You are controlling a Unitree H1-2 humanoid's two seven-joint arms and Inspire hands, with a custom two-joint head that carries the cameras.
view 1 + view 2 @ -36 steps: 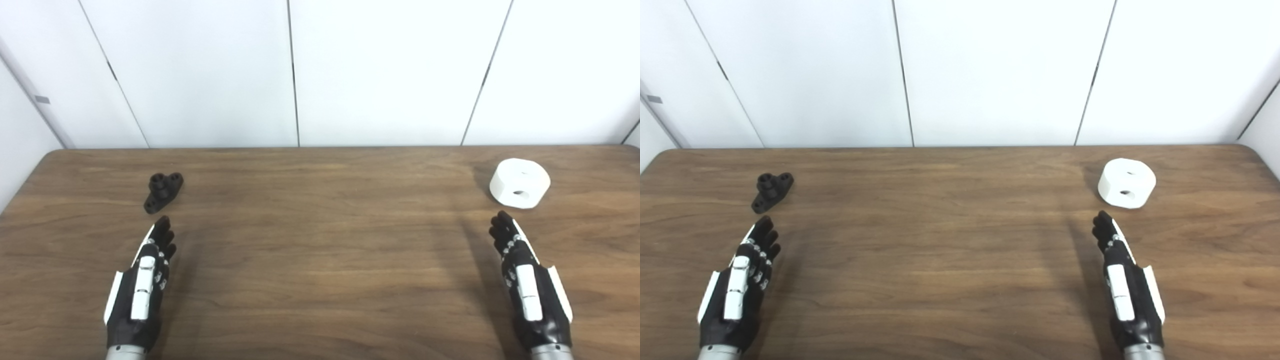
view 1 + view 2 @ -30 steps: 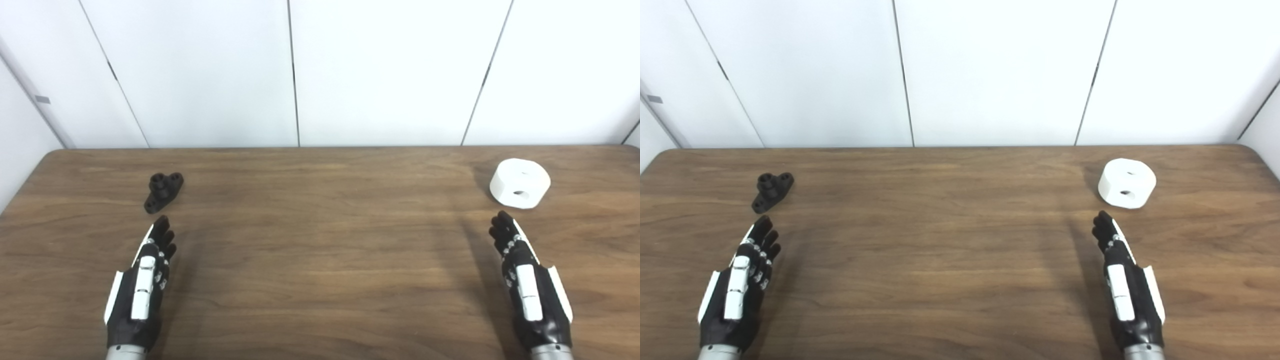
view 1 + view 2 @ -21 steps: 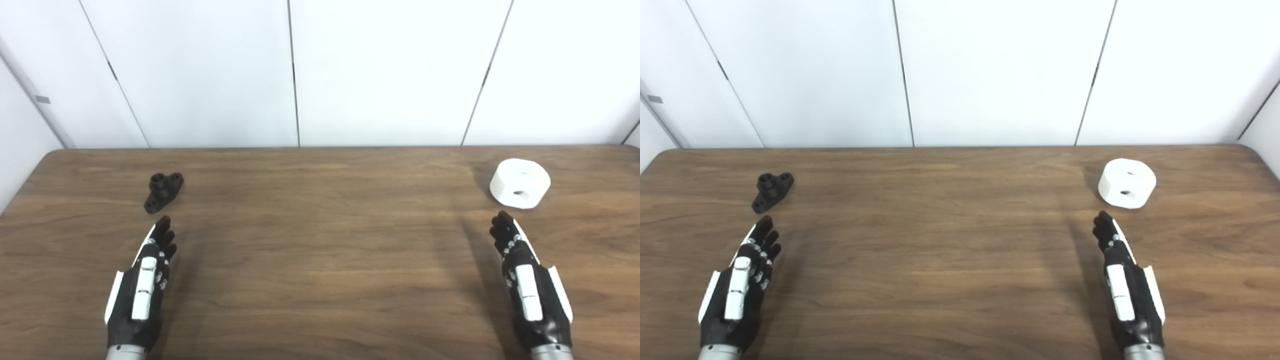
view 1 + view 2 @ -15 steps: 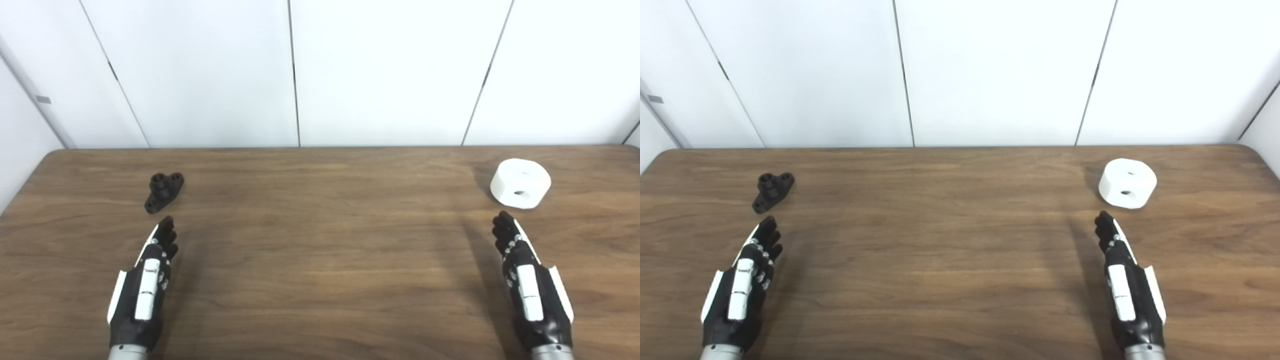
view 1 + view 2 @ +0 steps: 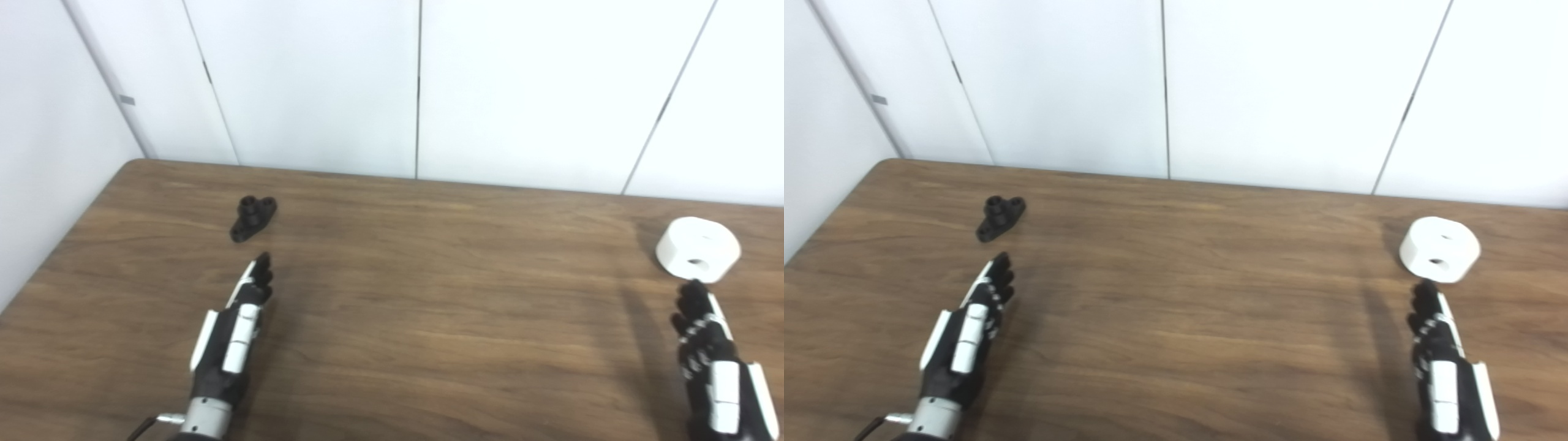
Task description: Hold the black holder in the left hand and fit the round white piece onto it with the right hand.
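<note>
The small black holder [image 5: 252,217] lies on the wooden table [image 5: 429,294] at the far left. My left hand [image 5: 236,334] rests flat below it, fingers stretched out and empty, its fingertips a short way short of the holder. At the right side sits the round white piece [image 5: 697,249], a thick disc with a hole in its side. My right hand [image 5: 713,367] lies just below it, open and flat, holding nothing, with its fingertips nearly at the disc's near edge.
White wall panels [image 5: 416,86] stand right behind the table's far edge. A side wall [image 5: 43,159] runs close along the table's left edge. The brown tabletop stretches between the two hands.
The camera has swung left and tilted, so the whole scene sits further right in the picture. Both hands stay flat and open; the holder and the white piece lie where they were.
</note>
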